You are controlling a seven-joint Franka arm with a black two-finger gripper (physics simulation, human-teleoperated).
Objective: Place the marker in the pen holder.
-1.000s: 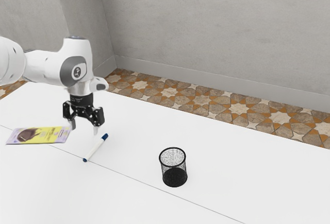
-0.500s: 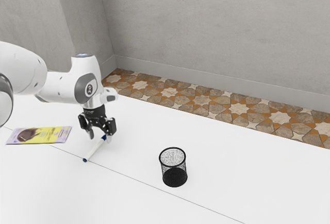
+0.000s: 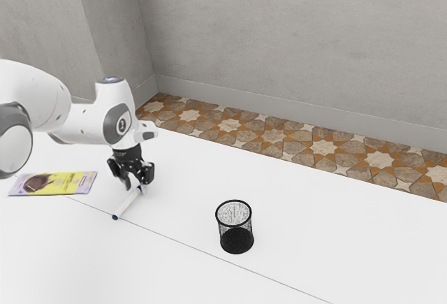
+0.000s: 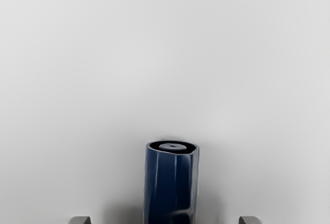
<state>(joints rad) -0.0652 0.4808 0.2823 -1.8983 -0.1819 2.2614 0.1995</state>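
Note:
My gripper [image 3: 135, 187] is low over the blue-capped end of the white marker [image 3: 127, 204], its fingers apart on either side. The marker lies slantwise on the table, and its other end points away from the hand toward the exterior view's lower left. In the wrist view the blue cap [image 4: 171, 188] stands between the tips of the open gripper [image 4: 165, 220], with a gap on each side. The black mesh pen holder [image 3: 237, 242] is upright, toward the exterior view's right from the marker.
A yellow and purple flat packet [image 3: 59, 183] lies on the white table [image 3: 335, 248], toward the exterior view's left from the marker. A thin seam runs across the tabletop past the marker's lower-left end and the pen holder's near side.
My hand has come down and toward the exterior view's right, over the marker's capped end, then shifted slightly back left. The marker, packet and pen holder have stayed where they were.

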